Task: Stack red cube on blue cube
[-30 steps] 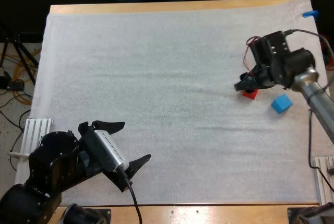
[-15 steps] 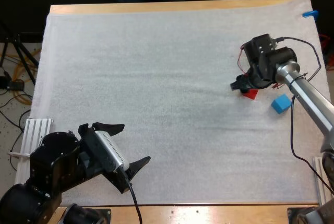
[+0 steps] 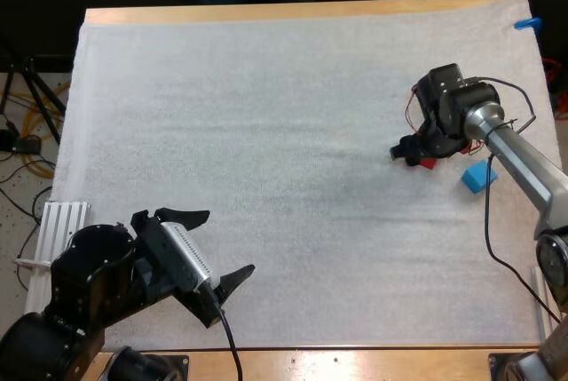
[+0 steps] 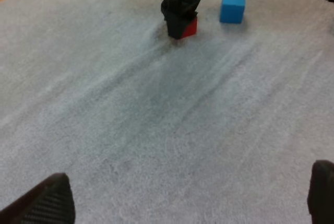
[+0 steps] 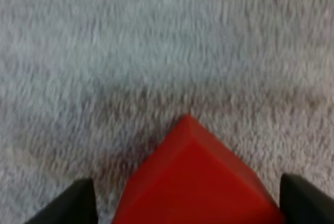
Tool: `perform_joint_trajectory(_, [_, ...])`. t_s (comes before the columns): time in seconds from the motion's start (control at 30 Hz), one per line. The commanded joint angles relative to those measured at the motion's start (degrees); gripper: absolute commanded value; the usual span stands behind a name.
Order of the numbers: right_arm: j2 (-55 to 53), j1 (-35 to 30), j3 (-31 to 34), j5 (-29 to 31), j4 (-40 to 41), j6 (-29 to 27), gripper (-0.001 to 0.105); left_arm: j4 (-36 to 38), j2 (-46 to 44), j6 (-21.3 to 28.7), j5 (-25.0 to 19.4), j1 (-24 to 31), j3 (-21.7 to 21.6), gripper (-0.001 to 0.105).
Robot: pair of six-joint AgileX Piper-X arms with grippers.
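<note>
Relation for the coming move: red cube (image 3: 427, 164) rests on the surface (image 3: 266, 132) between the fingers of the right end effector (image 3: 408, 152). The fingers stand apart on either side, not yet pressing, and the cube is turned corner-on to them. Blue cube (image 3: 478, 177) lies just beside it, rightward and slightly nearer the robot. Left end effector (image 3: 229, 241), spread open and empty, is well apart, so the right arm is the nearer one.
</note>
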Motion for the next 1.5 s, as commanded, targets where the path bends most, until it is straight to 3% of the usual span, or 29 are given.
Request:
perform_joint_trajectory(0.0, [-0.2,0.1,-0.5,-0.5,-0.1,0.2,0.066,0.1,0.1,0.0,-0.5,-0.3,-0.4,0.087])
perform_joint_trajectory(0.23, [-0.2,0.1,-0.5,-0.5,-0.6,0.2,0.028,0.1,0.1,0.0,-0.5,-0.3,-0.4,0.087])
perform_joint_trajectory(0.33, [-0.2,0.1,-0.5,-0.4,-0.3,0.2,0.021,0.1,0.1,0.0,-0.5,-0.3,-0.4,0.087])
perform_joint_trajectory(0.67, [-5.7,0.1,-4.8,1.3,5.7,0.2,0.022,0.1,0.1,0.0,-0.5,-0.3,-0.4,0.087])
perform_joint_trajectory(1.2, [-17.5,-2.7,-4.7,5.1,13.1,2.8,0.022,0.1,0.1,0.0,-0.1,-0.3,-0.4,0.087])
perform_joint_trajectory(1.47, [-20.7,-7.9,0.3,4.0,12.7,3.2,0.022,0.1,0.1,0.0,-0.1,-0.3,-0.4,0.087])
